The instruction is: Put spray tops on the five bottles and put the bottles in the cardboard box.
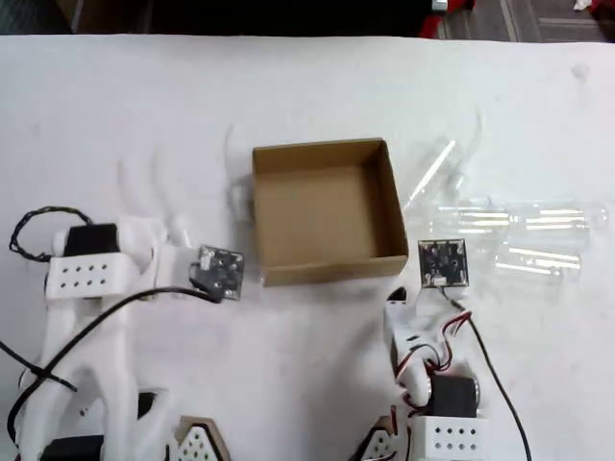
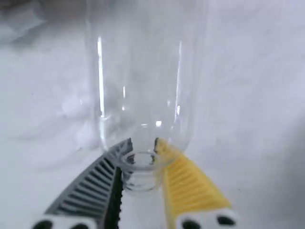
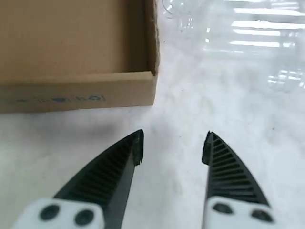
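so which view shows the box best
The high view: the whole box shows from above, with all four walls and its bare floor. The right wrist view catches one corner of it, with part of the front wall and the inside.

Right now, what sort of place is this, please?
Probably a robot test bench, not a home: a white table, two small arms, and a box with clear bottles beside it.

White surface [image 1: 307,86] carries the open cardboard box [image 1: 332,267] at centre, clear bottles [image 1: 524,235] lying just beside it.
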Action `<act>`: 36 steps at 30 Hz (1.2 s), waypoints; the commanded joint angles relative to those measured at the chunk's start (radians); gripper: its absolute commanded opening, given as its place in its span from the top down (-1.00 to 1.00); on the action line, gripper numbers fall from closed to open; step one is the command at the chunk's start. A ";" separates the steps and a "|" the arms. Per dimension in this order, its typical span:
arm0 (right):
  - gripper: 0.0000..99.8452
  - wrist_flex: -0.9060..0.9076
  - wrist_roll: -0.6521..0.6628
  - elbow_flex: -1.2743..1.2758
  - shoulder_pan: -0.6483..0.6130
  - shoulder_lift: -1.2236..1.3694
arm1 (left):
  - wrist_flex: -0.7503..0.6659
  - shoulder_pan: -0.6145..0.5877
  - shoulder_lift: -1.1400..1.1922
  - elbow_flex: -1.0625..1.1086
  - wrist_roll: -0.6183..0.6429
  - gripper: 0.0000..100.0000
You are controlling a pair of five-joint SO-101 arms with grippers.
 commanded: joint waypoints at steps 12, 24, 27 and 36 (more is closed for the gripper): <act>0.62 -0.019 0.003 0.009 0.013 -0.002 | 0.002 0.025 -0.041 -0.051 0.101 0.52; 0.63 -0.019 0.009 0.009 0.013 0.004 | 0.229 -0.064 -0.165 -0.330 0.761 0.52; 0.63 -0.019 0.009 0.009 0.013 0.004 | 0.307 -0.206 -0.168 -0.328 0.858 0.52; 0.63 -0.018 0.009 0.009 0.012 0.004 | 0.315 -0.361 0.168 -0.259 1.163 0.52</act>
